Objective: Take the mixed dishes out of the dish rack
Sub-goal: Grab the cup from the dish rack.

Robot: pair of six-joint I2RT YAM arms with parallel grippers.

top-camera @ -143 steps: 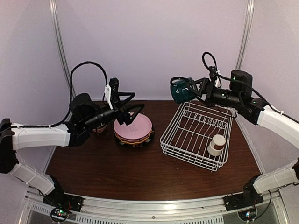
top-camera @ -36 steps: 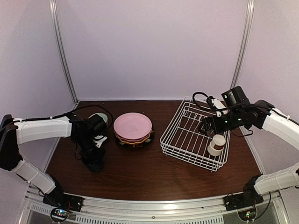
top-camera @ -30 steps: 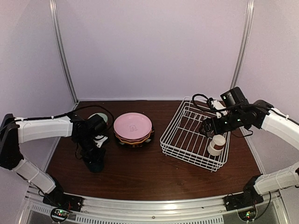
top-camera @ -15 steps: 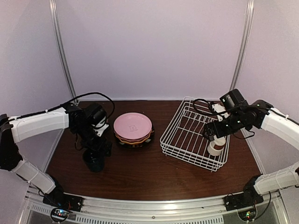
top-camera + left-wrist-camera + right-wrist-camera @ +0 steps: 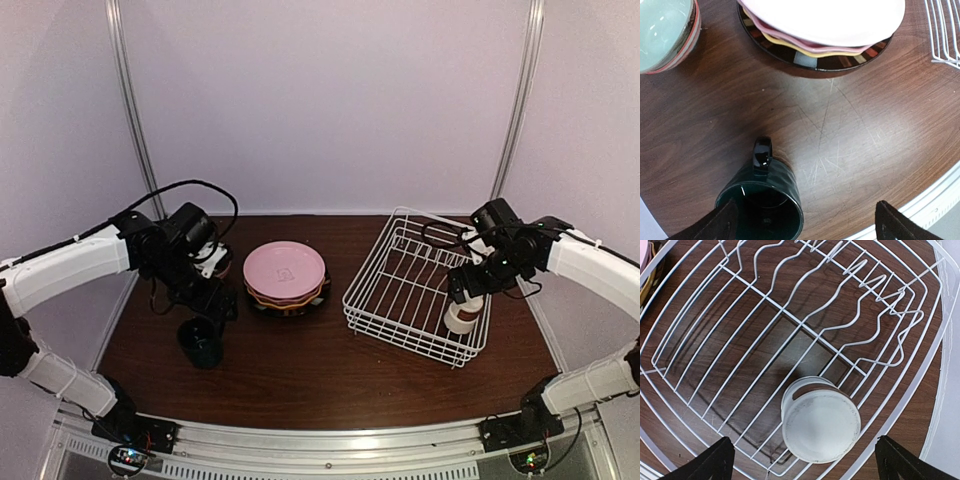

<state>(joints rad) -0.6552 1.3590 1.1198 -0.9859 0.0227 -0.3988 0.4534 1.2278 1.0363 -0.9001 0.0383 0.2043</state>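
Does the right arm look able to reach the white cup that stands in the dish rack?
Probably yes. The right gripper hangs open directly above the white cup, and nothing in the dish rack covers it.

Soft overhead light; sharp frames; mild sheen on table (image 5: 805, 95).

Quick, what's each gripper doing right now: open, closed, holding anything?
Left gripper: open, empty, over the dark mug.
Right gripper: open, empty, over the white cup in the rack.
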